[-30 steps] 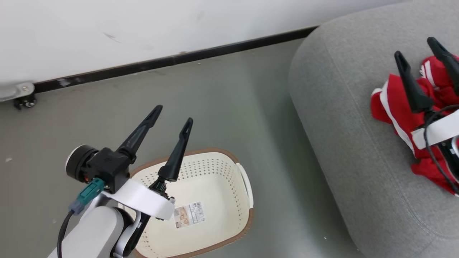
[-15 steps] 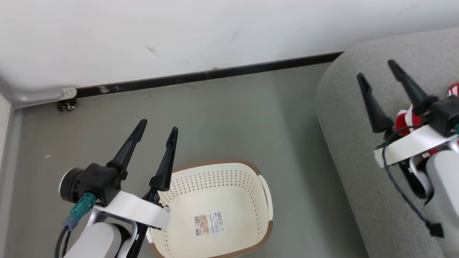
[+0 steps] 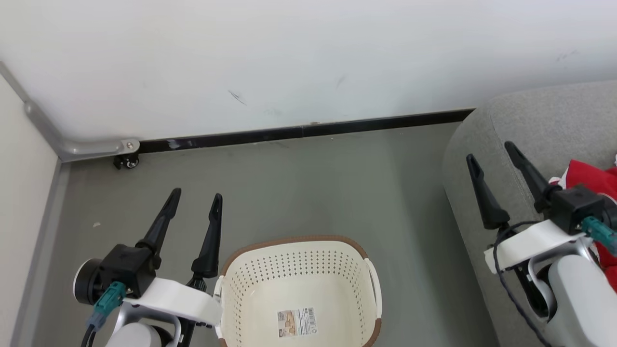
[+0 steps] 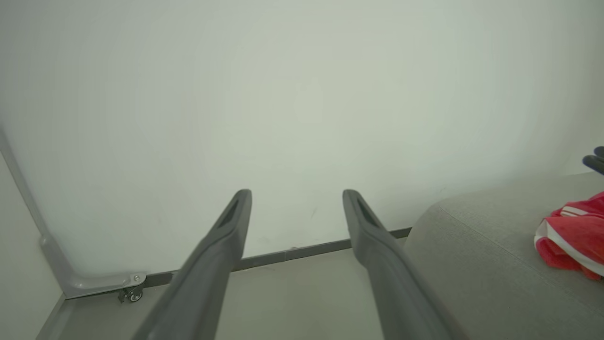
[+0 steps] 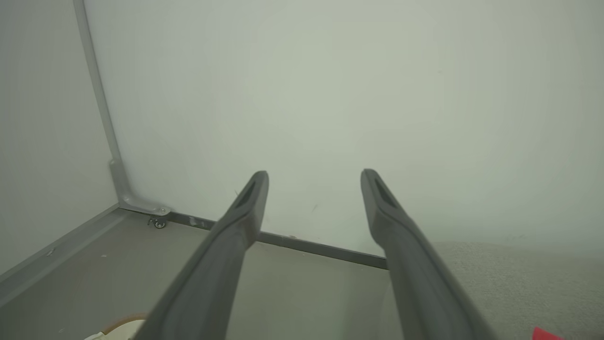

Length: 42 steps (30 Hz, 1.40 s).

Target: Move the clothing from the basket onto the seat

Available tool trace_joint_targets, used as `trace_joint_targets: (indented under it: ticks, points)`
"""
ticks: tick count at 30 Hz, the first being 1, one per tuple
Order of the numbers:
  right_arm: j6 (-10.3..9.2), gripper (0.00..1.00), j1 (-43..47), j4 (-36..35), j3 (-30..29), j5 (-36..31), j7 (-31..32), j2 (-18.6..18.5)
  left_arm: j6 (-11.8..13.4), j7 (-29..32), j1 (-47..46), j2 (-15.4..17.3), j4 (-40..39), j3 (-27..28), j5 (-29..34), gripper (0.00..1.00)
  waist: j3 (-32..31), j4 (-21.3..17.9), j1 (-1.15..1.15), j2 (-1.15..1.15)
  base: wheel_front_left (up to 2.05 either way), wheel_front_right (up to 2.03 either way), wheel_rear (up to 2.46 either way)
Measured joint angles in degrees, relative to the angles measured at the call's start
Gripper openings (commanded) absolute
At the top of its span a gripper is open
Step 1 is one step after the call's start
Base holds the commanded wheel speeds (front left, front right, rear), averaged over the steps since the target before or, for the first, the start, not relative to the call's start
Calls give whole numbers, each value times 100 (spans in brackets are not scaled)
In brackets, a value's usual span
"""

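Note:
The cream-white basket [image 3: 294,270] with a brown rim stands on the floor at the bottom centre of the head view, with only a barcode sticker inside. The red clothing [image 3: 590,176] with white stripes lies bunched on the light-grey seat [image 3: 544,115] at the right. My left gripper [image 3: 196,195] hovers just left of the basket, open and holding nothing. My right gripper [image 3: 489,151] is open over the seat's left edge, just left of the clothing, and partly hides it. The left wrist view shows open fingers [image 4: 296,193], the seat [image 4: 481,245] and the clothing [image 4: 573,236]. In the right wrist view the right gripper [image 5: 315,174] is open too.
A white wall with a black baseboard [image 3: 308,131] runs behind the grey floor [image 3: 313,183]. A small caster wheel [image 3: 126,161] under a grey metal bracket sits in the left corner, where a side panel [image 3: 19,193] closes off the left.
The head camera has swung, shifting the whole picture. My right gripper has drawn back off the clothing toward the seat's left edge, still open. The clothing stays on the seat.

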Motion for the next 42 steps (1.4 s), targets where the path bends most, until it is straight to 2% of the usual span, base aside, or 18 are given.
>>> trace_joint_targets:
  ticks: [23,42]
  points:
    - [0,100,1351,-394,-622,-532,-49,959,253,0,805,-113,210,181,405,100,-645,199,0,0,0,0,0]
    - [0,100,2009,-765,-846,-804,-36,1149,449,0,1181,-138,374,344,675,100,-894,200,0,0,0,0,0]
